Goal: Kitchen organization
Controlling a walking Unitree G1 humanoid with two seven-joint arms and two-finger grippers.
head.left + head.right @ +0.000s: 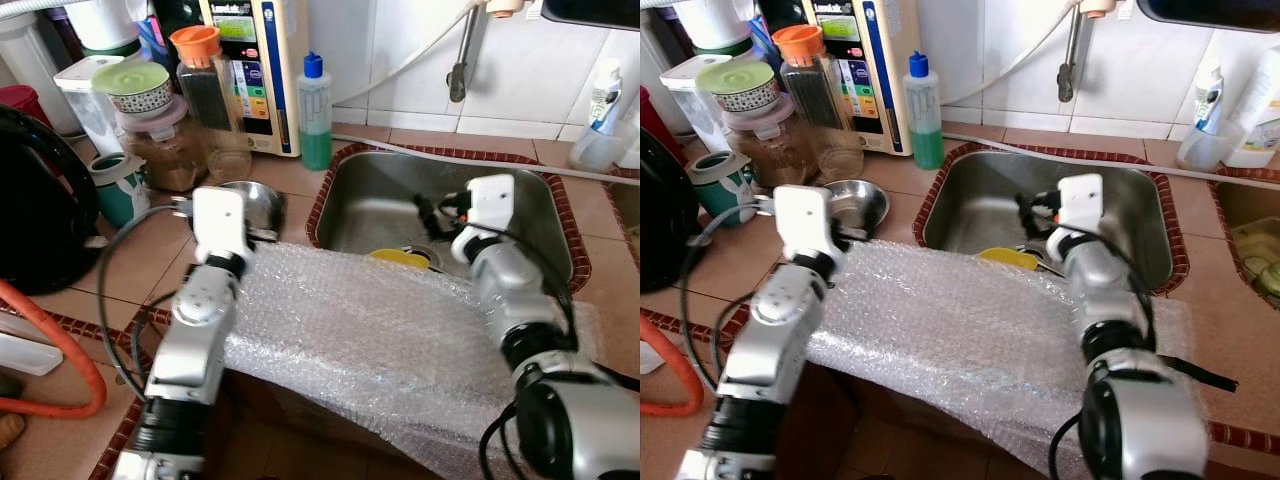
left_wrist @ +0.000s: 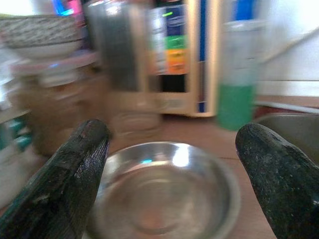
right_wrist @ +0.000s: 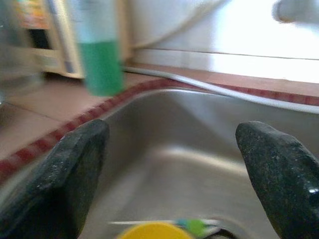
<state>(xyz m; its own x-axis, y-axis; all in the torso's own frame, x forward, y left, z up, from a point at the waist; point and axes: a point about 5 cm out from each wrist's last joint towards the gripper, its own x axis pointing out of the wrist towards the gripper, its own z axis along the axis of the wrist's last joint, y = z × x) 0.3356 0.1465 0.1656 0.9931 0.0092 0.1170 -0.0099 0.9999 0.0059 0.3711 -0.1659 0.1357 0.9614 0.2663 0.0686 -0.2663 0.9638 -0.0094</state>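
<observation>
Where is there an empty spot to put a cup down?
Bare counter lies between the steel bowl and the sink, in front of the green bottle. More bare tile runs along the sink's right rim. The back left corner is crowded with jars and containers. Bubble wrap covers the front edge. Both grippers, left and right, are open.

No legible text anywhere

- The sink (image 1: pixel 520 215) was brushed stainless steel, dull-shiny.
- The bowl (image 2: pixel 164 191) was polished, reflective metal.
- The bubble wrap (image 1: pixel 370 330) was clear, dimpled plastic.
- The counter (image 1: pixel 150 250) was smooth matt terracotta tile.
- The gripper fingers (image 2: pixel 65 184) looked rough, black, rubbery.
</observation>
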